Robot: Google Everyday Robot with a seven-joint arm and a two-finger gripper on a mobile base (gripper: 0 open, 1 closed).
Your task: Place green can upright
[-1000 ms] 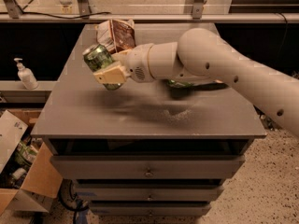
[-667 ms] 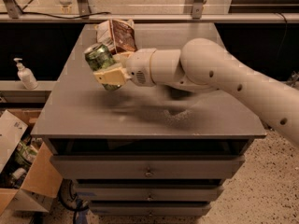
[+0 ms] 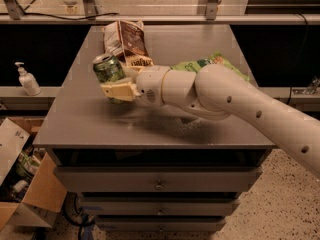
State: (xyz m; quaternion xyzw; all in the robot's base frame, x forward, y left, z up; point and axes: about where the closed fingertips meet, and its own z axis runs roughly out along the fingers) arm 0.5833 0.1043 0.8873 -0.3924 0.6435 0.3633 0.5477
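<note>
The green can is shiny green with a silver top, held slightly tilted just above the left part of the grey cabinet top. My gripper comes in from the right on a thick white arm and is shut on the green can, its pale yellow fingers around the can's lower body. The can's base is hidden behind the fingers, so I cannot tell whether it touches the surface.
A brown snack bag lies at the back just behind the can. A flat green snack bag lies behind my arm. A sanitizer bottle stands on a ledge at left. Cardboard boxes sit on the floor at lower left.
The gripper with the can has turned the can more upright and shifted slightly; the arm has swung lower and nearer across the top.
</note>
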